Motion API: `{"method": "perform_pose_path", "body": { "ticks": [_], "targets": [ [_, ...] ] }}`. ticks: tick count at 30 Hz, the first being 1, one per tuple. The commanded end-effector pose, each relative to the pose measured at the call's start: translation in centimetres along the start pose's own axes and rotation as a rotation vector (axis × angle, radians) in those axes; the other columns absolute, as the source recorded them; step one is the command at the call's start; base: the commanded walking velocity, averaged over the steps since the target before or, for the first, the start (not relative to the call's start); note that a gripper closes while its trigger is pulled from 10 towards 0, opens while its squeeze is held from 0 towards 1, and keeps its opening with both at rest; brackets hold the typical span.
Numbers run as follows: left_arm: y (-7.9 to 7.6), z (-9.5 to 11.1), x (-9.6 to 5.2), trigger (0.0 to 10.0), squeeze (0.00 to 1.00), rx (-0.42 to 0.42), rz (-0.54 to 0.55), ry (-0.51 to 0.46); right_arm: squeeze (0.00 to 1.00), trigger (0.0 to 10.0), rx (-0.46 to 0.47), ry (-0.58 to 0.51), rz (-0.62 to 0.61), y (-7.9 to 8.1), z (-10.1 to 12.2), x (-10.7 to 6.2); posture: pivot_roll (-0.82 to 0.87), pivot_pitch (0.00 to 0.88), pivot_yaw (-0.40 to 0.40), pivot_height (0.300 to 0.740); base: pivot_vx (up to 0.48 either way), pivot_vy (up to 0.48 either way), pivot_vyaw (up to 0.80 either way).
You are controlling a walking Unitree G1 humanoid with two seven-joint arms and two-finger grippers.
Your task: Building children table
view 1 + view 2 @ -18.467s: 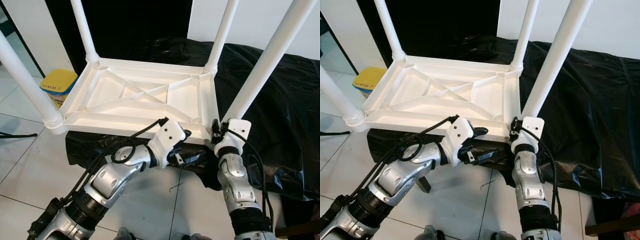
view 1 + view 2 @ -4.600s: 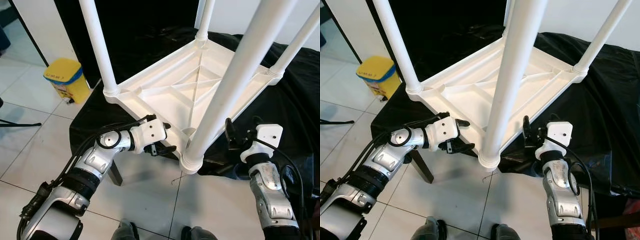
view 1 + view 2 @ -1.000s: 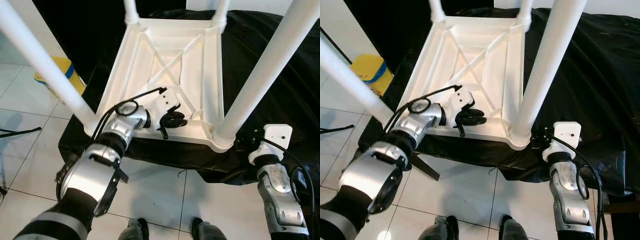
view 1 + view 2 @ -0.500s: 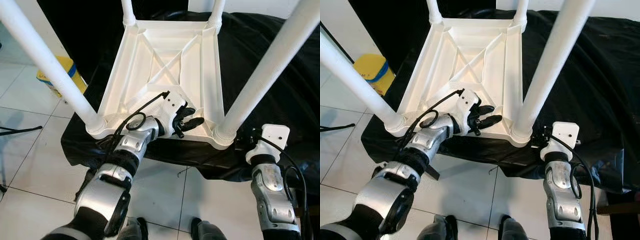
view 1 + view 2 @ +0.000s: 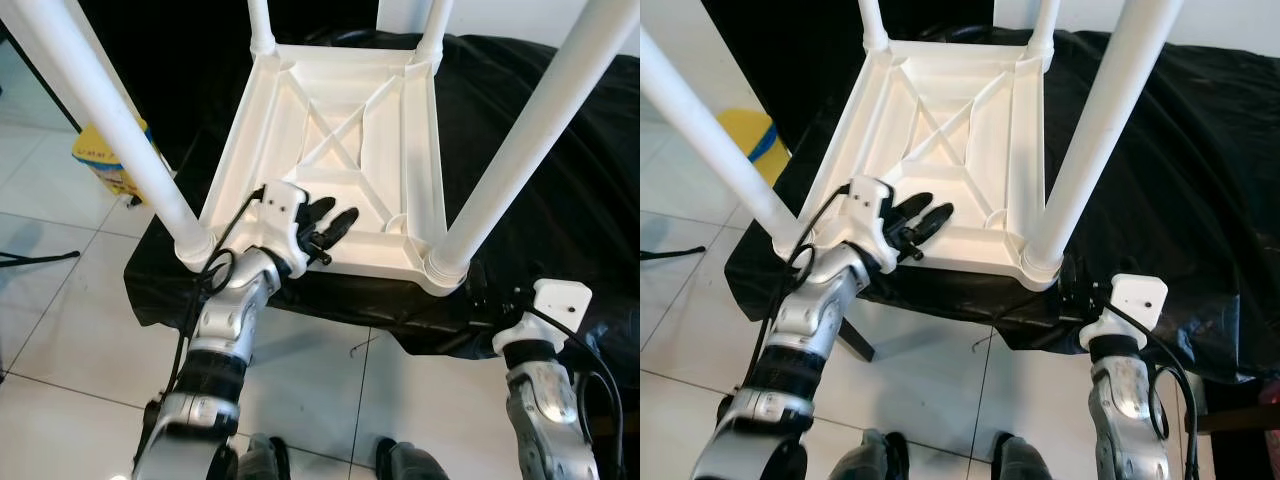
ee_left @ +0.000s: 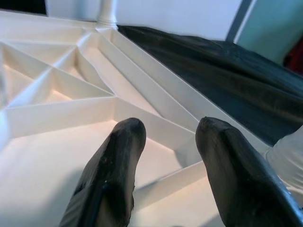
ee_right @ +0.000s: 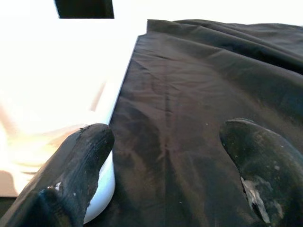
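Note:
The white children's table (image 5: 340, 150) lies upside down on a black cloth, with its four legs pointing up. My left gripper (image 5: 338, 210) hovers over the near left part of the ribbed underside. It is open, and between its fingers (image 6: 118, 156) there are only ribs. My right gripper (image 5: 1077, 290) is low beside the near right corner, just below the foot of the near right leg (image 5: 510, 150). It is open over the black cloth (image 7: 189, 94), with one finger (image 7: 80, 156) close to the table's rounded corner.
The black cloth (image 5: 560, 180) covers the low support and hangs over its front edge. A yellow bin (image 5: 100, 165) stands on the floor to the left, behind the near left leg (image 5: 110, 120). White tiles (image 5: 80, 330) lie in front.
My left gripper has slid left along the near rim and stays open. My right wrist has moved away from the table's corner.

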State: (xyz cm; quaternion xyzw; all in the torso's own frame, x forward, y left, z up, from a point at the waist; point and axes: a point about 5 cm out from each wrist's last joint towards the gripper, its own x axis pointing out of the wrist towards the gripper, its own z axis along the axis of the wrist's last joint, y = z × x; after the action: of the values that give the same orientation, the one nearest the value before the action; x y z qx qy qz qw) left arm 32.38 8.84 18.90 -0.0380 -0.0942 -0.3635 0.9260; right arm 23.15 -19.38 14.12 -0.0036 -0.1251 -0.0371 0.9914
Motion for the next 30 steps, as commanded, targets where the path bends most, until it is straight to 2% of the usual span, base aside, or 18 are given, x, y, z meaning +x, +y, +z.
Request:
{"method": "perform_pose_path", "body": {
  "ticks": [1,3,4,12,14,17,18,26,30],
  "targets": [
    [-0.1,-0.1,-1.1,10.0,0.0,0.027,0.021,0.008,0.0,10.0,0.001,-0.005,0.107,1.0,0.3,-0.1,-0.02,0.133,-0.026,0.74,0.0,0.0,0.0],
    [-0.1,-0.1,-1.1,10.0,0.0,0.027,0.021,0.008,0.0,10.0,0.001,-0.005,0.107,1.0,0.3,-0.1,-0.02,0.133,-0.026,0.74,0.0,0.0,0.0],
    [0.1,-0.1,-2.0,10.0,0.0,0.037,0.049,0.042,0.0,10.0,0.006,0.002,0.181,1.1,0.5,0.1,-0.02,0.135,-0.039,0.74,0.0,0.0,0.0],
    [0.1,0.0,-2.3,10.0,0.0,0.026,0.062,0.069,0.0,10.0,0.015,0.026,0.321,1.1,1.0,0.5,-0.01,0.134,-0.044,0.74,0.0,0.0,0.0],
    [-0.5,0.0,-2.2,10.0,0.0,0.053,0.039,0.093,0.0,10.0,0.002,0.05,0.414,0.6,1.4,0.7,-0.02,0.125,-0.037,0.74,0.0,0.0,0.0],
    [-0.7,0.1,-2.2,10.0,0.0,0.065,0.034,0.103,0.0,10.0,-0.006,0.056,0.436,0.5,1.5,0.8,-0.02,0.124,-0.036,0.74,0.0,0.0,0.0],
    [-1.1,0.1,-2.1,10.0,0.0,0.07,0.012,0.118,0.0,10.0,-0.012,0.091,0.505,0.1,1.6,0.5,-0.02,0.122,-0.028,0.74,0.0,0.0,0.0],
    [-2.1,0.0,-2.2,10.0,0.0,0.084,-0.064,0.148,0.0,10.0,-0.016,0.163,0.653,-0.5,2.0,-0.2,-0.01,0.109,-0.015,0.74,0.0,0.0,0.0],
    [-2.4,0.2,-2.1,10.0,0.0,0.101,-0.096,0.153,0.0,10.0,-0.026,0.158,0.661,-0.6,2.0,0.4,-0.01,0.107,-0.016,0.74,0.0,0.0,0.0]
  ]
}}
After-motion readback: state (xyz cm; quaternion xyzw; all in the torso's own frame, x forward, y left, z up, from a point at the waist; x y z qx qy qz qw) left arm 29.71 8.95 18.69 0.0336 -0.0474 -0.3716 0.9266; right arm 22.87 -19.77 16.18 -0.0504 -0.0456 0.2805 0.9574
